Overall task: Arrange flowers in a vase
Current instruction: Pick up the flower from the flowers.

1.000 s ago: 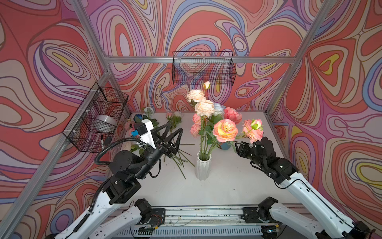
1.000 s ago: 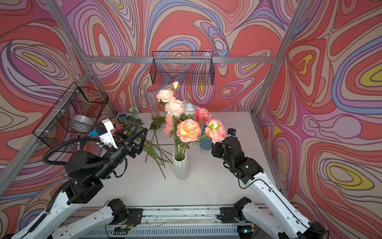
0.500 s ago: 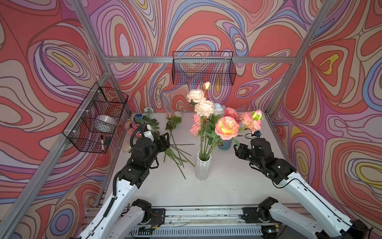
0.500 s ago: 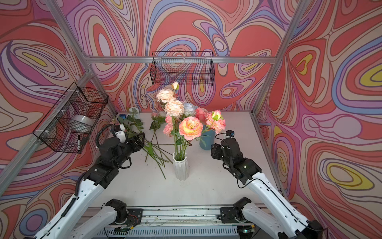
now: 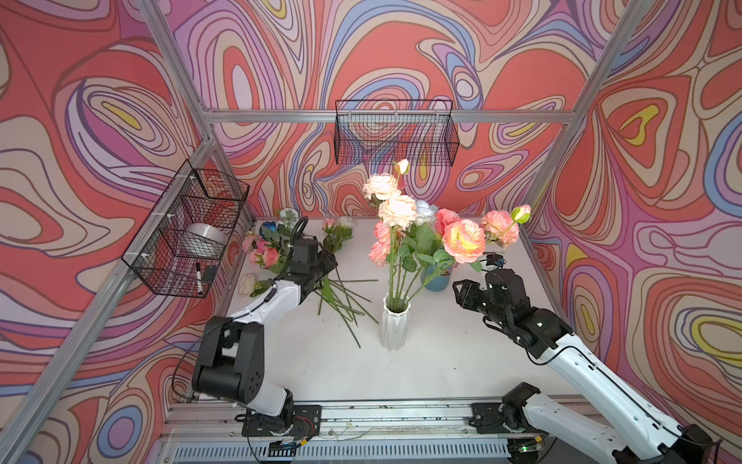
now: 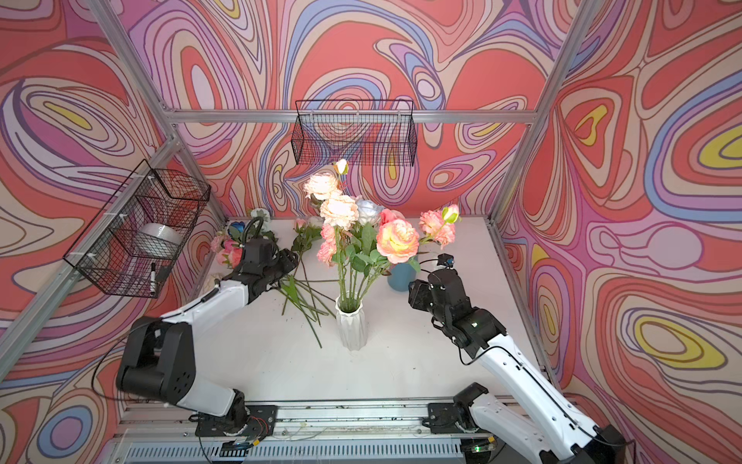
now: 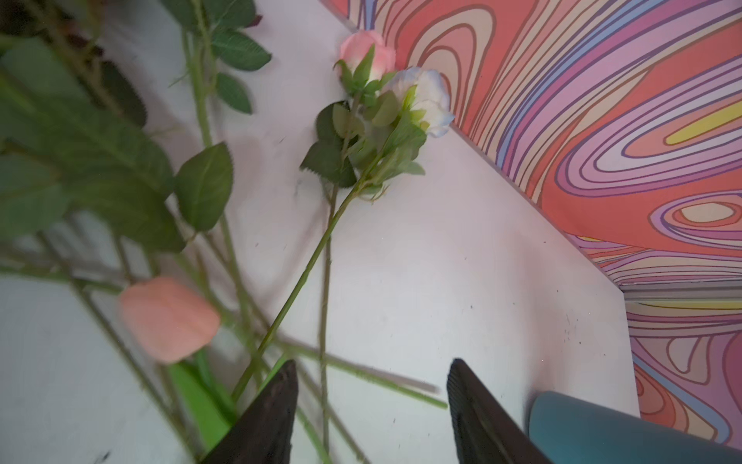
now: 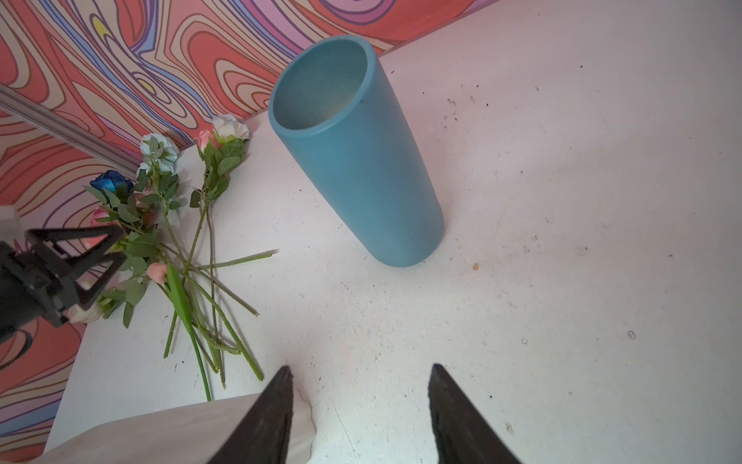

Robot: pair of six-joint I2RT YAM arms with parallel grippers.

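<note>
A white ribbed vase (image 5: 394,326) (image 6: 350,327) stands mid-table and holds several flowers (image 5: 461,240) (image 6: 396,240), pink, peach and pale blue. Loose flowers (image 5: 268,252) (image 8: 160,209) lie in a heap at the back left, their stems (image 5: 341,299) fanned toward the vase. My left gripper (image 5: 327,261) (image 7: 371,371) hangs open low over those stems, with a few of them running under the gap between its fingers. A pink bud (image 7: 367,54) and a white rose (image 7: 425,96) lie ahead of it. My right gripper (image 5: 461,293) (image 8: 361,369) is open and empty, to the right of the vase.
An empty blue vase (image 5: 437,279) (image 8: 353,152) stands behind the white one, just ahead of my right gripper. Wire baskets hang on the left wall (image 5: 188,237) and the back wall (image 5: 395,132). A pale blurred shape (image 8: 180,434) sits beside my right gripper's finger.
My left arm has swung down from high near the camera to the loose stems, and its jaws have narrowed. The peach rose with the green bud has risen. The right arm has barely moved.
</note>
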